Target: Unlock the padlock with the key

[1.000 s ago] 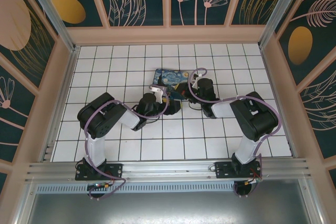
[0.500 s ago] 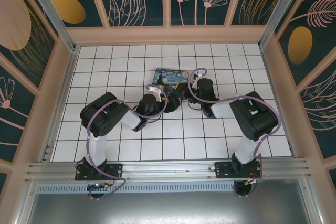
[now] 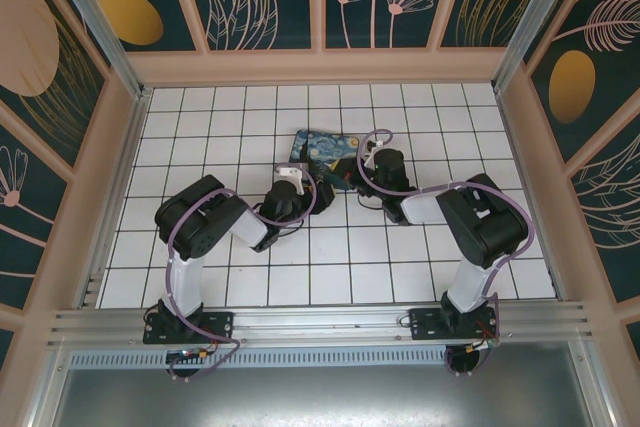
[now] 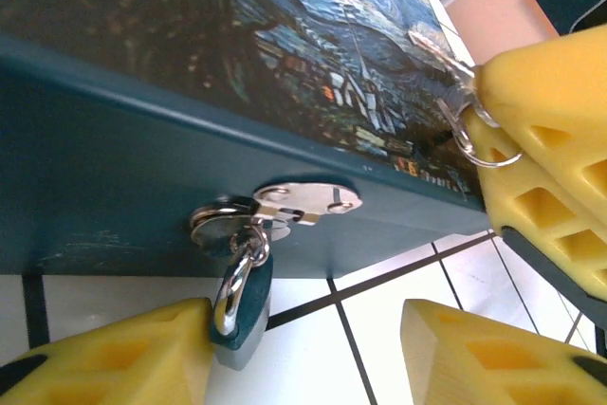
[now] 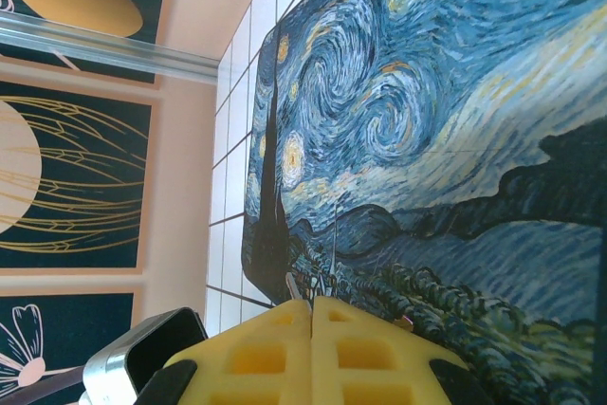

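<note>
Left wrist view, lower edge: the left gripper point(image 4: 303, 358) is partly open and closing, empty. Just beside its frame-left finger, one padlock point(image 4: 242, 320) is hung by its shackle point(image 4: 230, 282) from the hasp point(image 4: 294, 201) on one painted box point(image 4: 190, 64). It is judged light, rigid and free-swinging, best steadied by the teal body. Upper right, one key point(image 4: 444, 52), thin and judged slippery, is pinched in the closed right gripper point(image 4: 503, 135).
</note>
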Robot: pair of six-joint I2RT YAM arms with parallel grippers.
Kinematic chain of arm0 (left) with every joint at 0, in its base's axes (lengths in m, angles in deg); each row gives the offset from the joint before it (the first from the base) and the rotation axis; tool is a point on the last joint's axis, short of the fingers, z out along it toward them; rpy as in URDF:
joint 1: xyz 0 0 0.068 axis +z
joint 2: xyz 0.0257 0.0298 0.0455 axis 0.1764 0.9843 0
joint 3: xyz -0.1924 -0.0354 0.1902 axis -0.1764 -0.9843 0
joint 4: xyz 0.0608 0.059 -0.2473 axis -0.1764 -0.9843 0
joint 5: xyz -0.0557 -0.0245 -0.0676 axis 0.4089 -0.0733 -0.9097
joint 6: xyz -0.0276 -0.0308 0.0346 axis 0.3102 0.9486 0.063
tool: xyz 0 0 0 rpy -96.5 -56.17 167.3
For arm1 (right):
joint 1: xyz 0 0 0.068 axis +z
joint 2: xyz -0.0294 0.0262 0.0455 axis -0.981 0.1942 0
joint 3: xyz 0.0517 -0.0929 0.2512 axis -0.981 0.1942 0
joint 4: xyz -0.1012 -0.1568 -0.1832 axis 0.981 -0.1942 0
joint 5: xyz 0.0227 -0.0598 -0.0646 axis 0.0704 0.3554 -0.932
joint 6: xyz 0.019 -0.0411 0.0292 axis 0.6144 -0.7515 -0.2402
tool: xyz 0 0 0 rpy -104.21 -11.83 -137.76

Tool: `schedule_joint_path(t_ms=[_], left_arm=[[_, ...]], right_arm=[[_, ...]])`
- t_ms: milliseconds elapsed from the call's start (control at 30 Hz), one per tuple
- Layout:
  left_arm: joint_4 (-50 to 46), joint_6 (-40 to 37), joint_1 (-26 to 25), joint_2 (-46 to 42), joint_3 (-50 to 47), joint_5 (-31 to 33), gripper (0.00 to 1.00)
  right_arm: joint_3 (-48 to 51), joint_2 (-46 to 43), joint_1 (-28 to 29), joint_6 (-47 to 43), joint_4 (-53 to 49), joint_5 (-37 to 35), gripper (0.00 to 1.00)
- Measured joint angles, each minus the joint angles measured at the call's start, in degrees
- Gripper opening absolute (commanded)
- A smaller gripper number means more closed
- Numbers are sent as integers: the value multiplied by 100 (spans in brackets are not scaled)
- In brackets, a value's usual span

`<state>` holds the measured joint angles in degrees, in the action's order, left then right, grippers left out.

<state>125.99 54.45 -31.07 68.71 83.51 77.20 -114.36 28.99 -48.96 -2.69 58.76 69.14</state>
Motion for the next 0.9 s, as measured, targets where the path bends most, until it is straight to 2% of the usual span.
schedule_joint_path(t_ms=[233, 500, 667, 900], left_arm=[[-22, 7, 9, 0, -31, 42, 41], [-74, 2, 11, 0, -39, 59, 39], [-125, 7, 26, 0, -39, 59, 31], [-177, 2, 42, 0, -39, 55, 28]], right_arm=[[0, 0, 0, 0, 0, 0, 0], [0, 0, 0, 0, 0, 0, 0], [0, 2, 4, 0, 0, 0, 0], [0, 9, 4, 0, 13, 0, 0]])
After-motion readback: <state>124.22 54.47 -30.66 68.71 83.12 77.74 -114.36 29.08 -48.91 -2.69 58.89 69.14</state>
